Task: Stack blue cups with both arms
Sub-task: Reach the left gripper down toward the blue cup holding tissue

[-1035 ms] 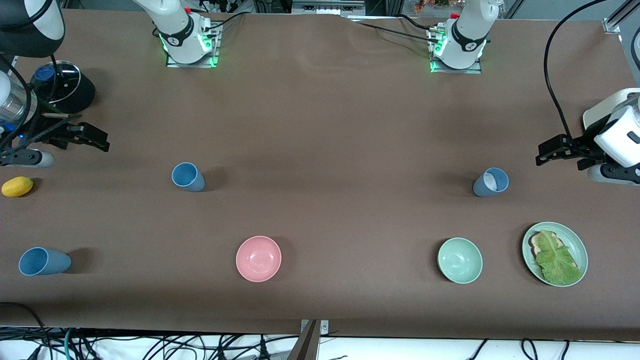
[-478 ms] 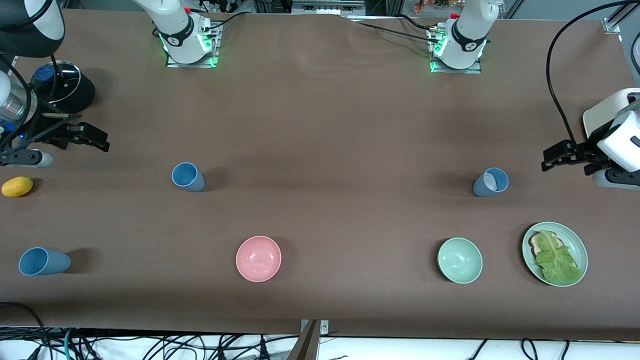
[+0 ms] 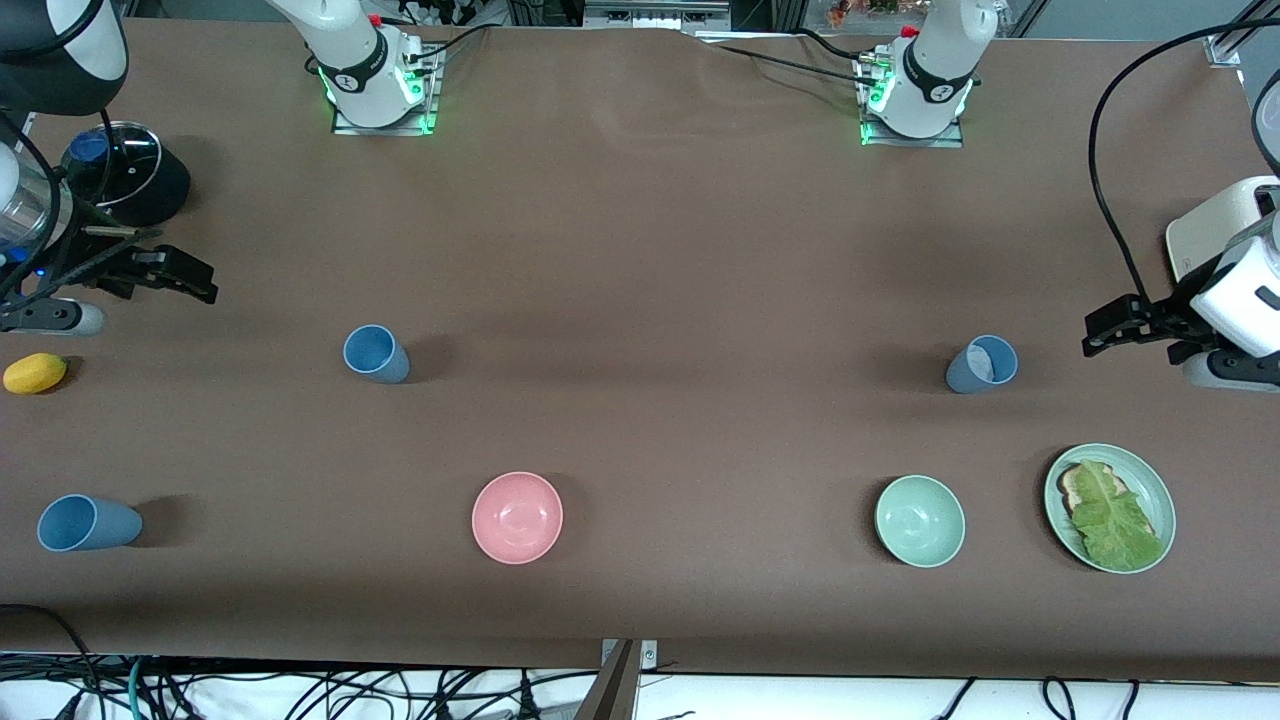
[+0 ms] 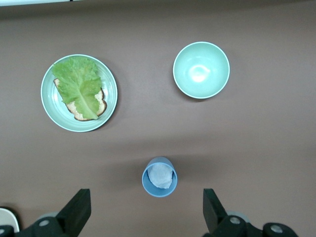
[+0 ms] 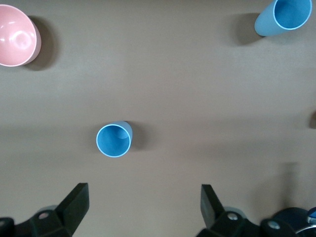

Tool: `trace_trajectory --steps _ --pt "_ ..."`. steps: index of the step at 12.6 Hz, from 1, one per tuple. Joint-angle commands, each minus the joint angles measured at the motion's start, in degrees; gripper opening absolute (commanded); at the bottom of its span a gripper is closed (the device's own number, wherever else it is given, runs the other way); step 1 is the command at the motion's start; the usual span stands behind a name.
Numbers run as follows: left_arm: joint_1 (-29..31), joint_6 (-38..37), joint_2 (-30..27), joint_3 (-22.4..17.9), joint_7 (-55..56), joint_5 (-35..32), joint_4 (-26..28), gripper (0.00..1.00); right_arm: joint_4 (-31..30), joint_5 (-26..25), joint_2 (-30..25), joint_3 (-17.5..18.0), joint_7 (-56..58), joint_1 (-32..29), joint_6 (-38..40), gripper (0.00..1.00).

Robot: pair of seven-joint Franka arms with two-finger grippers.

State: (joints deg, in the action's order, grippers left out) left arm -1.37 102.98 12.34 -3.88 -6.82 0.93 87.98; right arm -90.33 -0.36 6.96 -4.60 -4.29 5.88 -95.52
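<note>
A grey-blue cup (image 3: 982,364) with a whitish inside stands toward the left arm's end of the table. It also shows in the left wrist view (image 4: 159,177). A medium blue cup (image 3: 375,353) stands toward the right arm's end and shows in the right wrist view (image 5: 114,139). Another blue cup (image 3: 88,523) stands near the front edge, also in the right wrist view (image 5: 284,17). My left gripper (image 3: 1110,330) is open and empty over the table beside the grey-blue cup (image 4: 145,215). My right gripper (image 3: 190,280) is open and empty over the table's end (image 5: 143,207).
A pink bowl (image 3: 517,517) and a pale green bowl (image 3: 920,520) sit near the front edge. A green plate (image 3: 1160,490) holds toast and lettuce. A lemon (image 3: 35,373) and a black pot with a glass lid (image 3: 125,180) lie at the right arm's end.
My left gripper has shifted a little toward the front edge and lower in the front view. The right arm and the cups have not moved.
</note>
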Motion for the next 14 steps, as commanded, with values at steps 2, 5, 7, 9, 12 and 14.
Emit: trace_trajectory --steps 2,5,7,9,12,14 --pt "0.0 2.8 1.2 0.1 -0.3 -1.6 -0.7 1.00 1.3 -0.5 0.6 0.1 -0.6 -0.4 0.0 1.00" --pt "-0.6 2.7 1.1 0.2 -0.3 -1.6 -0.5 1.00 1.3 -0.6 0.6 0.1 -0.5 -0.4 0.0 1.00" --pt "-0.7 2.7 2.0 0.2 -0.3 -1.6 -0.5 1.00 1.3 -0.7 0.6 0.0 -0.5 -0.5 0.0 1.00" --pt "-0.6 2.8 2.3 0.2 -0.3 -1.2 -1.1 1.00 1.2 -0.8 0.6 0.0 -0.5 -0.6 0.5 1.00" --pt "-0.4 2.8 2.3 0.2 -0.3 -0.9 -1.2 1.00 1.0 -0.7 4.3 0.0 -0.2 -1.5 -0.9 1.00" --pt "-0.4 2.8 2.3 0.2 -0.3 -0.8 -1.1 1.00 2.3 -0.2 10.6 0.1 -0.7 -1.0 -3.7 1.00"
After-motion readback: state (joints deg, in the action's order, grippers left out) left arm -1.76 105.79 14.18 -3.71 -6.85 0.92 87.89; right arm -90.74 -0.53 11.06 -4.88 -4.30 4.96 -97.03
